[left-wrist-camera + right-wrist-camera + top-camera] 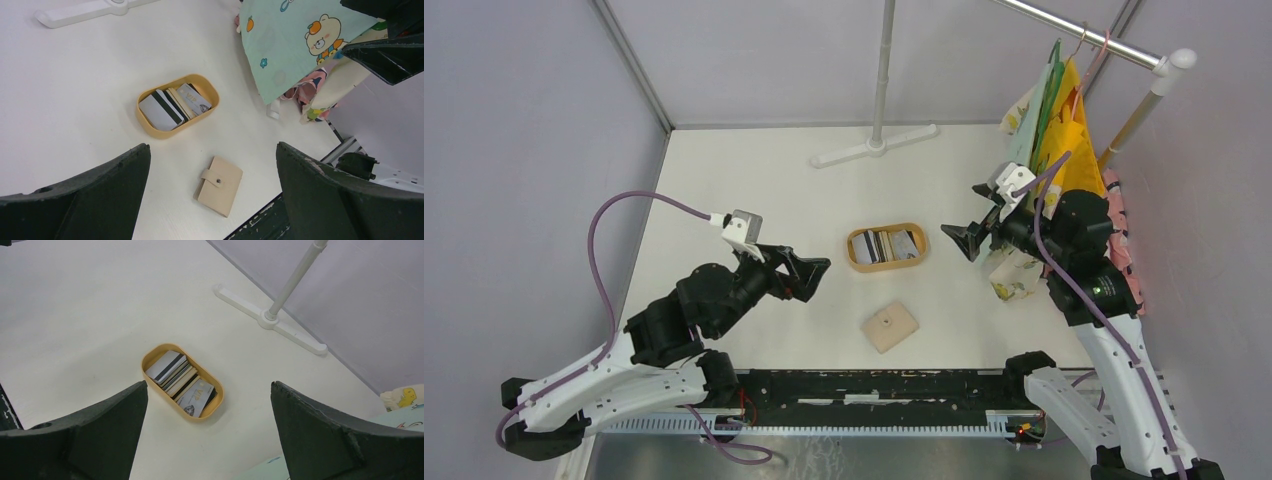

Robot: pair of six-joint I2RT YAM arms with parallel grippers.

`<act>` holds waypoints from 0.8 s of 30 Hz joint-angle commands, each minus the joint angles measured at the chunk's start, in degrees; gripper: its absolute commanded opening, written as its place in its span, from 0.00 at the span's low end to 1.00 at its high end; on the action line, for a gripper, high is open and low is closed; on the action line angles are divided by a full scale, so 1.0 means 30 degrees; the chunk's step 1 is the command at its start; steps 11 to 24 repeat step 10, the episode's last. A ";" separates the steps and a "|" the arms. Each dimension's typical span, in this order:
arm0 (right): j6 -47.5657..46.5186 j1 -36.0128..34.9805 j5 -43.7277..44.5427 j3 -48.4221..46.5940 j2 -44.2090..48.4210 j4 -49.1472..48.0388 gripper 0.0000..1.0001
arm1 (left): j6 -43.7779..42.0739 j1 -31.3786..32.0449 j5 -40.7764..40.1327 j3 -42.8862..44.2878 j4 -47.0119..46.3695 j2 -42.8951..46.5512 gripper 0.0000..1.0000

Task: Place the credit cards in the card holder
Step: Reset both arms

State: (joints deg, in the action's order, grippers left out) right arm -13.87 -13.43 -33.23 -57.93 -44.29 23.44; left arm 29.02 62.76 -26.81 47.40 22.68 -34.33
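Nearest me, the wallet [218, 185] lies snapped closed; my left wrist view and top external view catch it. My left claw [816, 275] and right claw [962, 240] gape empty either side of the tray [886, 268] holding the cards [886, 244]. Bare table [764, 190] spreads beyond.

The table [754, 190] is off-white and the walls [514, 150] are a pale lilac-grey. The oval tray [886, 267] is mustard-tan. The cards [886, 245] in it are mixed: white-grey with black stripes, plain beige, and one grey with pale lettering (it seems to read VIP). The wallet [890, 327] is plain beige, with a small dark snap on its tab. The mint green cloth [300, 40] is printed with a cartoon bear, oranges and small blue flowers. The yellow cloth [1074, 135] is bright and plain, and the pink cloth [1124, 250] has dark spots. The stand [879, 145] is white. The left gripper [814, 275] and right gripper [959, 240] are black, and the cable [639, 194] is dull purple.
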 commanded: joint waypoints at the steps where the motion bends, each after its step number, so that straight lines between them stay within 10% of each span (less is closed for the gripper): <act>1: 0.0433 0.0135 -0.0172 -0.0002 0.0222 -0.0852 0.98 | -0.0209 0.0030 0.0117 0.0139 -0.0454 0.0046 1.00; 24: 0.0382 0.0187 -0.0305 -0.0032 0.0292 -0.0818 0.98 | -0.0209 0.0046 0.0176 0.0168 -0.0470 0.0090 1.00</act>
